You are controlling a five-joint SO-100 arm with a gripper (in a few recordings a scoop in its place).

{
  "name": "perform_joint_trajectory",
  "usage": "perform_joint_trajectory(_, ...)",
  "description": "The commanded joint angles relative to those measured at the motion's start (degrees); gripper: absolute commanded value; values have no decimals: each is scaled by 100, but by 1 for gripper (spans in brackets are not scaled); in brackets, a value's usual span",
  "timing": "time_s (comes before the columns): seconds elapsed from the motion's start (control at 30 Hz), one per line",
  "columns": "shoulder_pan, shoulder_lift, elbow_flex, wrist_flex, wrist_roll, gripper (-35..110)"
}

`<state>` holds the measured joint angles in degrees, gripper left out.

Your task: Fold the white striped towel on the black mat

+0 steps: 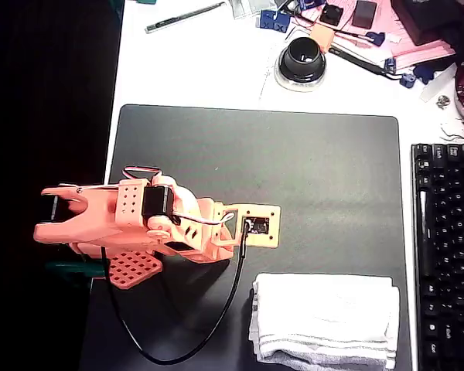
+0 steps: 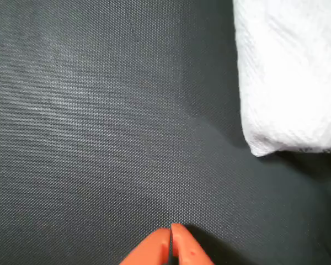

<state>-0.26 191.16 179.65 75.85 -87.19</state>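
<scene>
Jaws: my gripper [image 2: 171, 243] reads pressed together in the wrist view, the two orange tips meeting with only a thin seam between them, nothing held.
Jaws over: bare black mat [image 2: 99, 110], its fine weave filling the wrist view to the left of and below the cloth.
Towel: I see the white striped towel [image 1: 325, 318] folded into a thick rectangle, lying on the mat near its lower right corner in the overhead view.
Stripes: thin grey lines run along the towel's lower edge in the overhead view, and layered edges show at its left end.
Towel from the wrist: a rounded white corner [image 2: 289, 77] sits at the upper right, well apart from the orange tips.
Arm: I've got the orange arm [image 1: 139, 220] lying across the mat's left side in the overhead view, its black cable [image 1: 216, 317] looping down over the mat beside the towel.
Mat: it rests on a white table [image 1: 201, 69], with a black keyboard [image 1: 447, 255] just beside its right edge.
Clutter: a round black object on a clear base [image 1: 301, 60] and a pen [image 1: 184, 17] lie on the table above the mat.
</scene>
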Motion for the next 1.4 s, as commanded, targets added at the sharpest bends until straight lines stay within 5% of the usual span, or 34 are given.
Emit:
perform_joint_trajectory(0.0, -211, 141, 123, 105, 9, 1)
perform_joint_trajectory(1.37, -185, 141, 123, 105, 9, 1)
